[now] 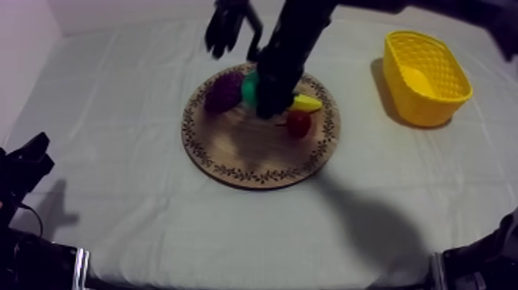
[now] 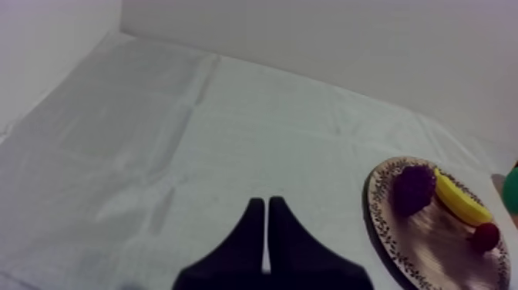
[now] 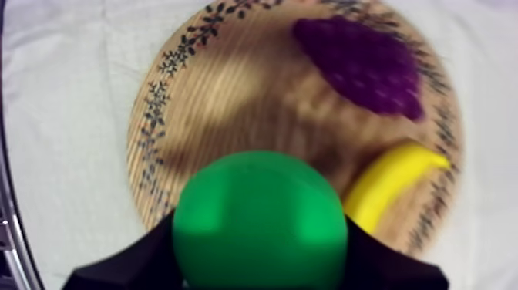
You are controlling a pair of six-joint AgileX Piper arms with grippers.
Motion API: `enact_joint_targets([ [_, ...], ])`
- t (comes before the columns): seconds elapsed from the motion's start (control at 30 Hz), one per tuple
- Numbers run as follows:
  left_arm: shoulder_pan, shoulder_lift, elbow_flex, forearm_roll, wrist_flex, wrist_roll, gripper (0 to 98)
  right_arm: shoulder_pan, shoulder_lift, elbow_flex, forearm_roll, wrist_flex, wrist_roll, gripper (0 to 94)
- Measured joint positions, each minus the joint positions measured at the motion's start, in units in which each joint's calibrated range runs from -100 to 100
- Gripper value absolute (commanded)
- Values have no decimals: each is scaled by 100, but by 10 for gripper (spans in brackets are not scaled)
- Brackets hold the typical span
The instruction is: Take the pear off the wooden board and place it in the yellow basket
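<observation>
**Six things, one of each**

One board (image 1: 247,158) sits mid-table and one basket (image 1: 432,104) at the far right. Four toy fruits are at the board: one pear (image 1: 249,89), one banana (image 1: 308,102), one bunch of grapes (image 1: 223,91) at its left, one small red fruit (image 1: 299,123) at its right.

Place: a robot test set-up, lab-like rather than a lived-in room.
Surface: one surface (image 1: 116,200) under a plain, creased grey-white cloth that runs up to the walls.
Walls: a plain white wall (image 2: 324,38) close behind, another at the side.
Machines: a black left arm (image 1: 23,166) and right arm (image 1: 297,38), one at each side.
Props: toy fruit, namely a pear (image 3: 258,220), bunch of grapes (image 1: 223,91), banana (image 1: 307,102) and small red fruit (image 1: 299,123), at a round wooden board (image 1: 254,166), with a yellow basket (image 1: 455,92) set apart from it.
</observation>
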Motion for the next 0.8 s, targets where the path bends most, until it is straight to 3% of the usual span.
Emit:
enact_joint_targets([
  [0.37,0,0,0,0,0,0,1,844,-1722,-307,-61,223,-310,376],
  [0.57,0,0,0,0,0,0,1,1601,-1831,-445,-125,227,-263,381],
  [0.8,0,0,0,0,0,0,1,2547,-1694,-178,-125,-175,-194,375],
])
